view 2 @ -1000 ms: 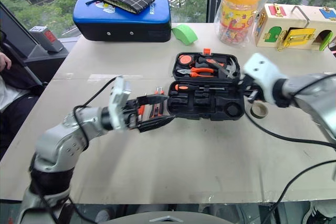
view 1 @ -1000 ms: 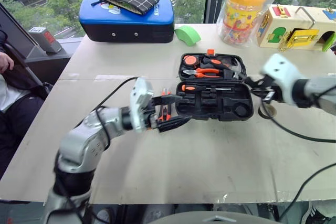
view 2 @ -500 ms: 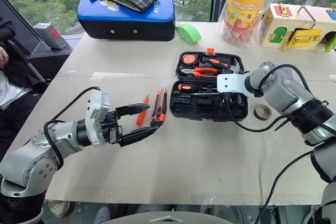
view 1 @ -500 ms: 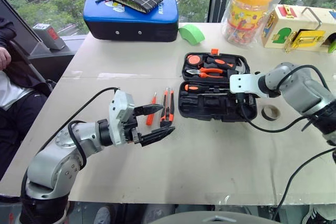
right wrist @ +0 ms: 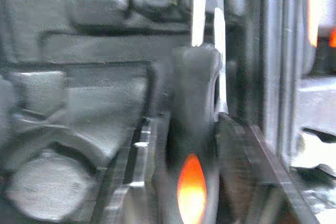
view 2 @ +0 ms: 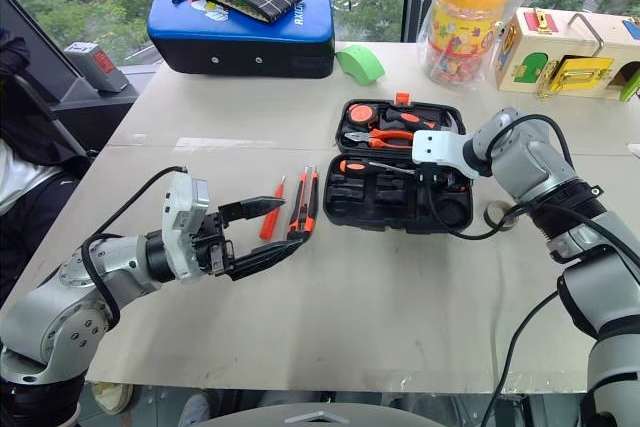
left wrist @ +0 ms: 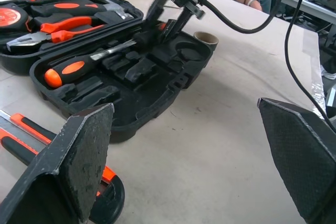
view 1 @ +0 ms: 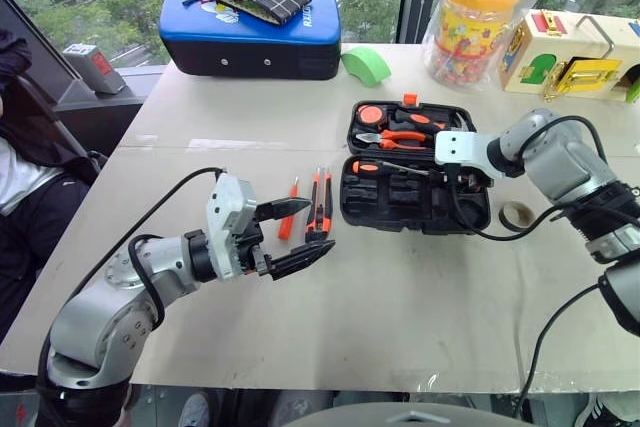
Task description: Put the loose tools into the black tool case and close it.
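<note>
Left eye view: a black tool case (view 1: 415, 193) is seen lying open near the middle of a pale counter (view 1: 400, 307). Its lid half, farther from the robot, holds orange-handled pliers (view 1: 392, 136) and a round orange-faced item. Its near half shows moulded slots, with one black-and-orange screwdriver (view 1: 385, 168) lying along the hinge side. The right pincer (view 1: 453, 179) is lowered into the near half of the case; its fingers are hidden behind the white wrist block, so their spread cannot be told here. A small tape roll (view 1: 516, 214) lies on the counter just beside the case's right end. To the left of the case, a thin orange screwdriver (view 1: 288, 219) and an orange-and-black utility knife (view 1: 326, 205) lie side by side. The left pincer (view 1: 296, 235) is held just above the counter near them, its fingers spread wide and empty.

Left wrist view: the two textured black fingertips (left wrist: 84, 156) are shown far apart with nothing between them. Beyond them the open case, its seated screwdriver and the pliers are seen, with the right pincer's fingers reaching down into a slot, a gap between them.

Right wrist view: dark moulded plastic and a blurred black handle with an orange spot (right wrist: 191, 184) are seen very close.
</note>
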{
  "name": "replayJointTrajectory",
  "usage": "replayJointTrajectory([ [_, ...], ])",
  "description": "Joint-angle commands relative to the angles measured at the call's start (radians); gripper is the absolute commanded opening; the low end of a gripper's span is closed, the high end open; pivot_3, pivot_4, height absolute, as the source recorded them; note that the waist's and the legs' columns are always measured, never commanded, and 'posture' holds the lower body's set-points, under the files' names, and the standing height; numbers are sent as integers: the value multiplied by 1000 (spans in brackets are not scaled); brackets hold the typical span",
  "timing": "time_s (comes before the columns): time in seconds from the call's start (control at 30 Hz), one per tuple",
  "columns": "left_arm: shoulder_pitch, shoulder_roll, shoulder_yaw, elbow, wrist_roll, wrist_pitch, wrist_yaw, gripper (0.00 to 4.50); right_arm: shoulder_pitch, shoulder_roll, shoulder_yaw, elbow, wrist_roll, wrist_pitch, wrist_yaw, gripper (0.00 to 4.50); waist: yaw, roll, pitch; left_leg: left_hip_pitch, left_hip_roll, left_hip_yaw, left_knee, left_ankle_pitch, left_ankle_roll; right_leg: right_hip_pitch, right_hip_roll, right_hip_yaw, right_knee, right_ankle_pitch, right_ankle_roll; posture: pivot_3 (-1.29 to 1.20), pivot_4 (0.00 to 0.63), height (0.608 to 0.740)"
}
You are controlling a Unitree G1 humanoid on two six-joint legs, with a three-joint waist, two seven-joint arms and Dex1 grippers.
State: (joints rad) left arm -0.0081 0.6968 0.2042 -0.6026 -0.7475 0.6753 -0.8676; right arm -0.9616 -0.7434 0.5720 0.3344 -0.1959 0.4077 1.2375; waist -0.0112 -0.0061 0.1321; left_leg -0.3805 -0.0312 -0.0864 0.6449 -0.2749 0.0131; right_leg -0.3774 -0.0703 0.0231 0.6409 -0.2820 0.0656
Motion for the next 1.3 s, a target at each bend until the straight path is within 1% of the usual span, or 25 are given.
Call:
replayJointTrajectory([
  [0.03, -2, 13, 9, -22, -3, -25, 4, 4500, 18, 11, -38, -19, 28, -35, 39, 3229, -2, 0, 0, 0, 0, 0, 0, 0, 0, 0, 0, 0, 0, 0, 0, 0, 150, 740],
  [0.2, 1, 10, 3, -13, 3, -34, 7, 4500, 22, -6, -178, -105, 166, -7, 130, 3229, -4, 1, 0, 0, 0, 1, -1, 0, 0, 0, 0, 1, 0, 0, 0, 0, 150, 740],
  [0.3, -6, 7, -7, -4, 10, -40, 9, 4500, 35, -1, -242, -129, 218, 51, 119, 3229, -3, 1, 0, 0, 0, 1, -1, 0, 0, 0, 0, 1, 0, 0, 0, 0, 150, 740],
  [0.33, -9, 6, -9, -1, 12, -43, 9, 4500, 40, 3, -260, -135, 235, 72, 112, 2724, -3, 1, 0, 0, 0, 1, -1, 0, 0, 0, 0, 1, 0, 0, 0, 0, 150, 740],
  [0.37, -12, 6, -10, 4, 13, -45, 10, 4500, 51, 6, -283, -150, 260, 104, 106, 2329, -2, 1, 0, 0, 0, 1, -1, 0, 0, 0, 0, 2, 0, 0, 0, 0, 150, 740],
  [0.4, -14, 5, -11, 7, 15, -48, 11, 4500, 67, 15, -317, -168, 286, 148, 80, 2068, 0, 0, 0, 0, 0, 2, -1, 0, 0, 0, -1, 2, 0, 0, 0, 0, 150, 740],
  [0.43, -14, 5, -12, 10, 15, -50, 12, 4500, 81, 24, -344, -187, 304, 192, 50, 1245, 1, 1, 0, 0, 0, 1, -1, 0, 0, 0, -1, 2, 0, 0, 0, 0, 150, 740],
  [0.47, -14, 5, -12, 11, 16, -52, 13, 4500, 96, 30, -361, -207, 313, 230, 24, 937, 1, 0, 0, 0, 0, 1, -1, 0, 0, 0, -1, 2, 0, 0, 0, 0, 150, 740],
  [0.53, -11, 5, -14, 14, 18, -56, 14, 4500, 124, 41, -375, -241, 308, 278, -38, 78, 0, 0, 0, 0, 0, 1, -1, 0, 0, 0, -1, 2, 0, 0, 0, 0, 150, 740],
  [0.63, -9, 7, -18, 16, 18, -59, 15, 4500, 145, 60, -362, -244, 278, 301, -119, 29, 0, 1, 0, 0, 0, 1, -1, 0, 0, -1, -1, 2, 0, 0, 0, 0, 150, 740],
  [0.7, -8, 11, -18, 19, 20, -61, 10, 4500, 134, 78, -348, -216, 256, 309, -170, 29, -3, 1, 0, 0, 0, 2, -1, 0, 0, -1, -1, 3, 0, 0, 0, 0, 150, 740],
  [0.8, -8, 14, -17, 22, 21, -63, 8, 4500, 125, 92, -291, -155, 187, 254, -225, 29, -3, 1, 0, 0, 0, 2, -1, 0, 0, -1, -1, 3, 1, 0, 0, 0, 150, 740],
  [0.87, -6, 15, -16, 21, 20, -64, 9, 4500, 134, 96, -248, -130, 149, 188, -231, 29, -3, 1, 0, 0, 0, 2, -1, 0, 0, -1, -1, 3, 1, 0, 0, 0, 150, 740],
  [1.03, 11, 17, -9, 10, 20, -66, 13, 4500, 161, 98, -188, -133, 132, 98, -170, 29, -3, 1, 0, 0, 0, 2, -2, 0, 0, -1, 0, 2, 1, 0, 0, 0, 150, 740],
  [1.17, 26, 17, 0, 1, 16, -65, 21, 4500, 190, 78, -180, -177, 117, 69, -155, 29, -2, 0, 0, 0, 0, 2, -2, 0, -1, -1, 0, 2, 1, 0, 0, 0, 150, 740],
  [1.27, 34, 15, -1, -6, 15, -65, 27, 4500, 208, 75, -197, -198, 111, 89, -175, 29, -1, 0, 0, 0, 0, 2, -2, 0, -1, -1, 0, 2, 0, 0, 0, 0, 150, 740],
  [1.3, 34, 13, -5, -5, 18, -67, 29, 4500, 207, 81, -216, -191, 106, 84, -207, 29, -2, 0, 0, 0, 0, 2, -2, 0, -1, -1, 0, 2, 0, 0, 0, 0, 150, 740],
])
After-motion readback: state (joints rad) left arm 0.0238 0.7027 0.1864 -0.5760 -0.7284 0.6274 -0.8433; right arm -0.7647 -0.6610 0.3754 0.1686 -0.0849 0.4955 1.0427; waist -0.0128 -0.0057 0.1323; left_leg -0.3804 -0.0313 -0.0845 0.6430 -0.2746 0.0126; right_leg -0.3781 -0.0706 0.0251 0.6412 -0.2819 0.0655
